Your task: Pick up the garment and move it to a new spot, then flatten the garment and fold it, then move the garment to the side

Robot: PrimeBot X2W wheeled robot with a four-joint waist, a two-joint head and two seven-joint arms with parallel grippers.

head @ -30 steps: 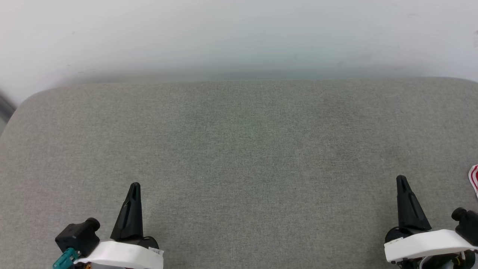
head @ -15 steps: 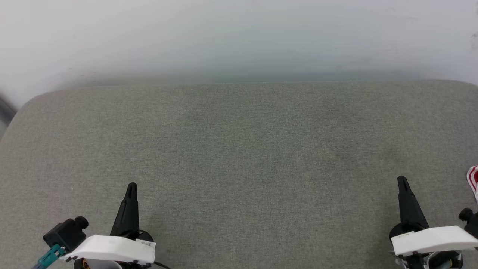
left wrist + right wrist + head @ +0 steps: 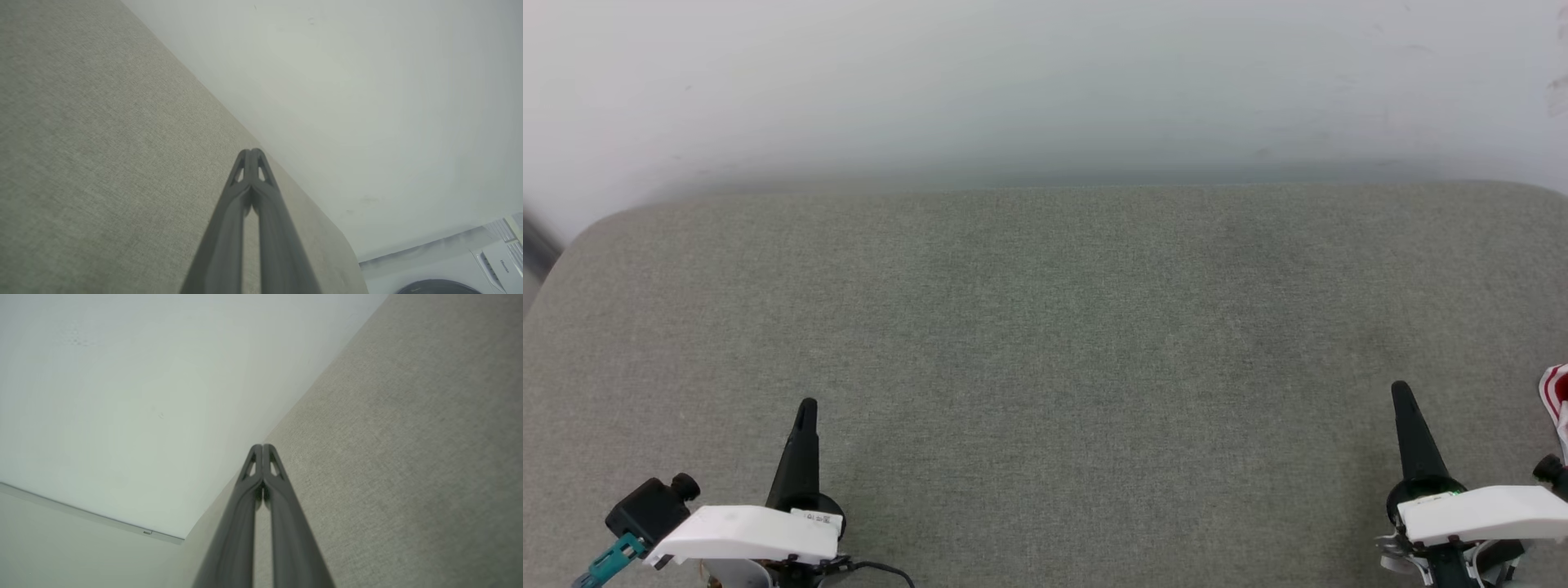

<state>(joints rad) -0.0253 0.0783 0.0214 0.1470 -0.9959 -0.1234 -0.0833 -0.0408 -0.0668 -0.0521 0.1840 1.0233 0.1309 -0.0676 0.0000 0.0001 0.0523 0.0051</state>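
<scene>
A small piece of the garment (image 3: 1556, 392), red-and-white striped trim, peeks in at the right edge of the head view on the grey fabric surface (image 3: 1045, 351); the rest is out of view. My right gripper (image 3: 1401, 390) stands just left of that piece, apart from it, fingers pressed together with nothing between them; in the right wrist view its tips (image 3: 262, 447) meet. At the lower left my left gripper (image 3: 807, 406) is shut too, holding nothing, and its tips (image 3: 251, 152) touch in the left wrist view.
A pale wall (image 3: 1045, 82) rises behind the grey surface's far edge. The surface's rounded left corner (image 3: 580, 237) drops off to the floor. A white appliance (image 3: 498, 261) stands beyond the surface's end in the left wrist view.
The left arm has drifted slightly left. The head camera has tilted a little, so the far edge sits lower. Both grippers stay shut.
</scene>
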